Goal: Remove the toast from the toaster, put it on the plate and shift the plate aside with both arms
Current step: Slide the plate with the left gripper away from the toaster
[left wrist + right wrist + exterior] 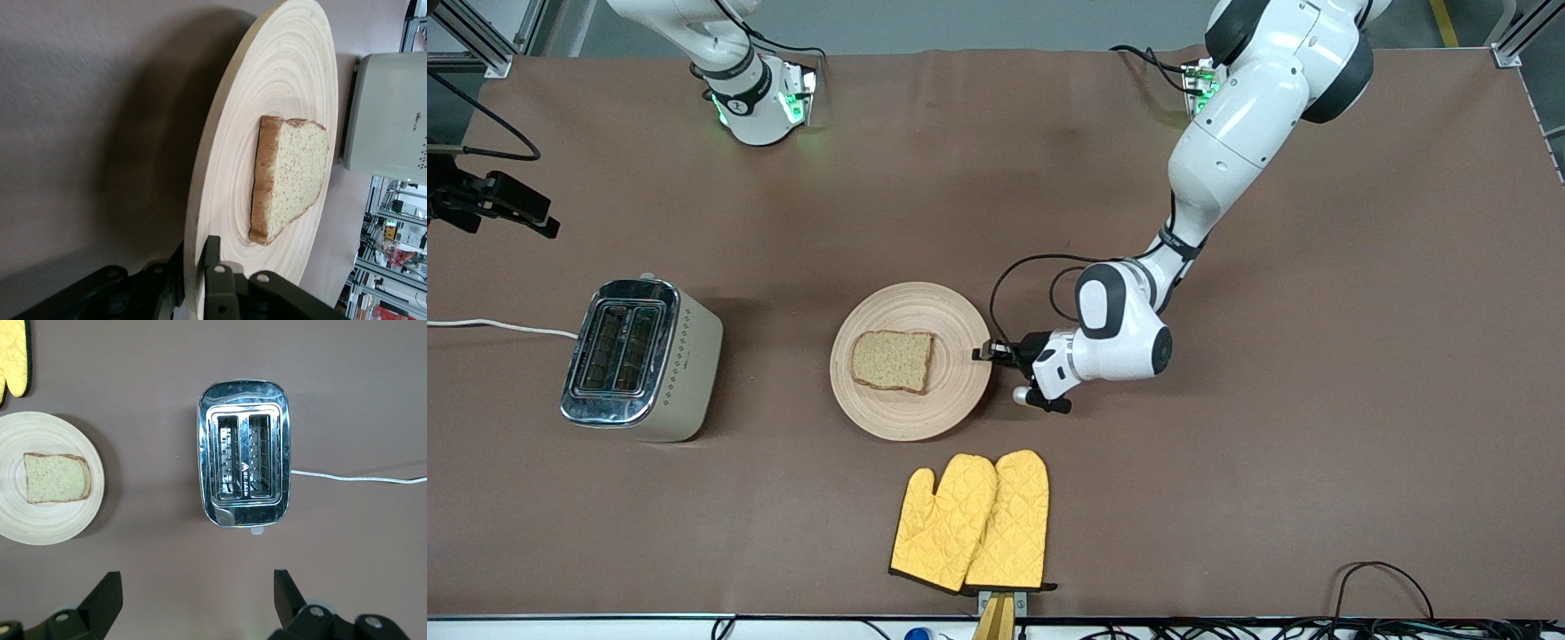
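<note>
Yellow oven mitts (971,522) lie nearest the camera. From left to right: an empty toaster (640,358), with the right gripper (193,603) hanging wide open above it; a slice of toast (893,360) flat on the wooden plate (951,320); and the left gripper (989,352), clamped shut on the plate's rim. Stiff and light, the plate should lift by its edge, though the loose toast may slide.

No text can be read anywhere. The toaster (640,357) carries a small dark brand mark between its slots and a faint one on its beige side, both too small to make out.
</note>
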`<state>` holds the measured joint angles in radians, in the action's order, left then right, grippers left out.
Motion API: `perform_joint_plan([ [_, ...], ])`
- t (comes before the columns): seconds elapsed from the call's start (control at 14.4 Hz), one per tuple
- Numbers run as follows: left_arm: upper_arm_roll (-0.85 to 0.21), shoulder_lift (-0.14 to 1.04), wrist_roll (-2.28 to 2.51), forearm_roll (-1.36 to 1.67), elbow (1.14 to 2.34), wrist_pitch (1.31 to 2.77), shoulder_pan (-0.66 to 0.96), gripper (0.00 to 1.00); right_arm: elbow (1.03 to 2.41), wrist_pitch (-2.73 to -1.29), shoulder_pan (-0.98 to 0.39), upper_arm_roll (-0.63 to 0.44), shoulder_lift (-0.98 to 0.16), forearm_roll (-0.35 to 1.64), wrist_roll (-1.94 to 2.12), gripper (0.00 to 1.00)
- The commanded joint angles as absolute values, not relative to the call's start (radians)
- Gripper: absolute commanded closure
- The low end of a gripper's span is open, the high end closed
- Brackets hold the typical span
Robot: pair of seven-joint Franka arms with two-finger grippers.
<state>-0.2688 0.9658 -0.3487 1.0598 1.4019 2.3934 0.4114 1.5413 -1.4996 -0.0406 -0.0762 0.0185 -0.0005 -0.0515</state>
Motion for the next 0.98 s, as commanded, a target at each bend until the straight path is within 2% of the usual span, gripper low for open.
perform_joint_plan([
  [0.0,-0.271,0.940,-0.334,1.074,1.401,2.384,0.399,1.00,1.526,-1.477,-0.026,-0.064,0.012,0.000,-0.057,0.00],
  [0.35,-0.351,0.888,-0.359,1.059,1.429,2.303,0.269,1.00,1.525,-1.477,-0.026,-0.064,0.014,-0.003,-0.058,0.00],
  [0.7,-0.348,0.816,-0.492,1.052,1.472,1.996,0.063,1.00,1.525,-1.477,-0.026,-0.064,0.012,-0.003,-0.058,0.00],
  [0.91,-0.351,0.811,-0.543,0.899,1.480,1.832,-0.102,1.00,1.525,-1.476,-0.025,-0.064,0.012,-0.002,-0.058,0.00],
])
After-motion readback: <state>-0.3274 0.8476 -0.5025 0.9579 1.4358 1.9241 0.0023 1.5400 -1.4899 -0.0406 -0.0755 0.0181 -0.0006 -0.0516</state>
